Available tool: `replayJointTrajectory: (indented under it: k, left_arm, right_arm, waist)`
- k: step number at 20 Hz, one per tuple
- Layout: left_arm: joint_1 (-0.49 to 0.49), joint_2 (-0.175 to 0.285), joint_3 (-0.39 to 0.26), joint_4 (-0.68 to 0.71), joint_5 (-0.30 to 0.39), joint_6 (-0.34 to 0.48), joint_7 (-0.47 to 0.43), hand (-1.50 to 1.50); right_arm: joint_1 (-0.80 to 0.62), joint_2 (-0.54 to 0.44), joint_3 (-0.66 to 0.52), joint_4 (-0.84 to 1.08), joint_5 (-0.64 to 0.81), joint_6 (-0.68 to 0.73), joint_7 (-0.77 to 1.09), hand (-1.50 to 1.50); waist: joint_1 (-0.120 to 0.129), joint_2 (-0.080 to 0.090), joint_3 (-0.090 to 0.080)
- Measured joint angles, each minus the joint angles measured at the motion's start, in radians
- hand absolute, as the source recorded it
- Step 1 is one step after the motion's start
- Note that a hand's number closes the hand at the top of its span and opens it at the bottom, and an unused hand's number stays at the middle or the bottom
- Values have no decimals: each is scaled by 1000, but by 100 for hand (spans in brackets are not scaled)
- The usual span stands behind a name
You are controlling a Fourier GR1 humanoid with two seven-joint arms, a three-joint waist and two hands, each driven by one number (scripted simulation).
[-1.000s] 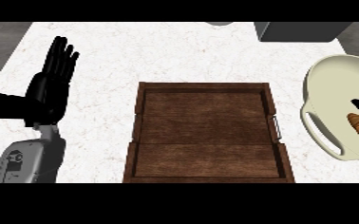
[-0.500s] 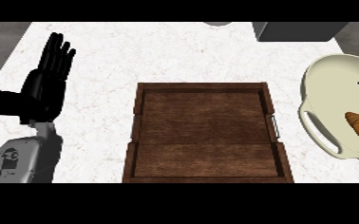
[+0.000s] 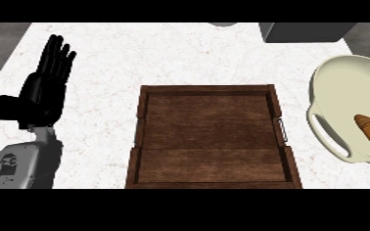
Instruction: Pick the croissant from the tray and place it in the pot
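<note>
White speckled marble counter (image 3: 180,54) fills most of the head view; its left edge runs slantwise at the upper left, with a dark strip (image 3: 9,39) beyond it, a short stretch of its right edge shows at the upper right, and its other limits lie outside the view.

On it, at centre, sits a dark brown rectangular wooden tray (image 3: 209,89) with a raised rim. Its near end is cut off at the bottom of the view, and a small metal handle (image 3: 283,129) shows on its right rim.

To the right of the tray, close to it but apart, stands a cream-coloured round pot (image 3: 329,93). The view's right edge slices it, so only its left half and one looped side handle (image 3: 329,134) show.

At the left, well apart from the tray, the black left hand (image 3: 45,90) rests released, fingers straight and together and pointing up, grasping nothing. Its grey forearm (image 3: 25,164) comes in from the lower left corner and is partly cut off. A broad band of bare marble lies between this hand and the tray, and another runs across the far side of the counter above the tray.

A dark grey boxy object (image 3: 307,32) sits at the top right, its upper part cut off.

The golden-brown croissant (image 3: 364,126) lies inside the pot, only its left tip visible at the right edge.

A small pale grey object (image 3: 222,24) pokes in at the top, too little showing to tell what it is.
</note>
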Motion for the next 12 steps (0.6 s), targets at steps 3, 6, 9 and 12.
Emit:
replayJointTrajectory:
  k: [3, 6, 9, 12]
  left_arm:
    - [-3, -3, -1, -9, -3, 7, 9, 0]
    - [10, 5, 9, -16, 8, -7, 12, 0]
    - [15, 0, 7, -9, 8, -11, 0, 0]
    - [-3, 0, 9, 16, 9, -15, -6, 0]
  right_arm:
    - [69, -4, -57, -43, -95, 33, -53, -150]
    - [144, -3, -107, -83, -174, 69, -89, -150]
    - [224, 2, -163, -117, -249, 111, -136, -150]
    - [292, -10, -221, -118, -325, 167, -173, -150]
  waist:
    - [-2, 0, 0]
    - [-1, 0, 0]
    - [-2, 0, 0]
    - [-3, 0, 0]
